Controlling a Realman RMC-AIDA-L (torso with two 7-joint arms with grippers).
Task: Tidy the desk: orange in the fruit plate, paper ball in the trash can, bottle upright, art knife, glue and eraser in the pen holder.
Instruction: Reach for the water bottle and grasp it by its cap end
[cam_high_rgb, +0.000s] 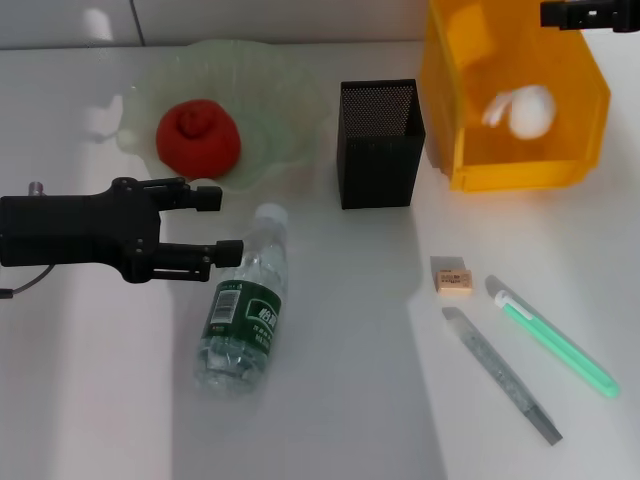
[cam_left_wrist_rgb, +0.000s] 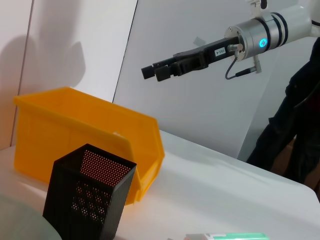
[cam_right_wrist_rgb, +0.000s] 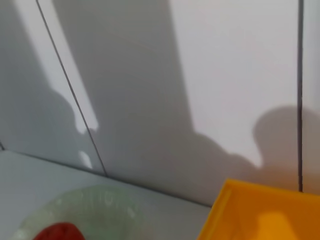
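The orange (cam_high_rgb: 197, 137) lies in the pale green fruit plate (cam_high_rgb: 262, 88). A white paper ball (cam_high_rgb: 525, 108) rests inside the yellow trash can (cam_high_rgb: 520, 170). The clear bottle (cam_high_rgb: 243, 300) lies on its side, white cap toward the plate. My left gripper (cam_high_rgb: 220, 225) is open and empty just left of the bottle's cap. The eraser (cam_high_rgb: 452, 276), the green glue (cam_high_rgb: 555, 340) and the grey art knife (cam_high_rgb: 500, 373) lie on the table right of the bottle. The black mesh pen holder (cam_high_rgb: 378, 143) stands between plate and can. My right gripper (cam_left_wrist_rgb: 157, 71) hovers above the can.
The table is white, with a white wall behind it. The left wrist view shows the pen holder (cam_left_wrist_rgb: 90, 195) in front of the trash can (cam_left_wrist_rgb: 75, 125). A dark-clothed person (cam_left_wrist_rgb: 300, 130) stands at the far side there.
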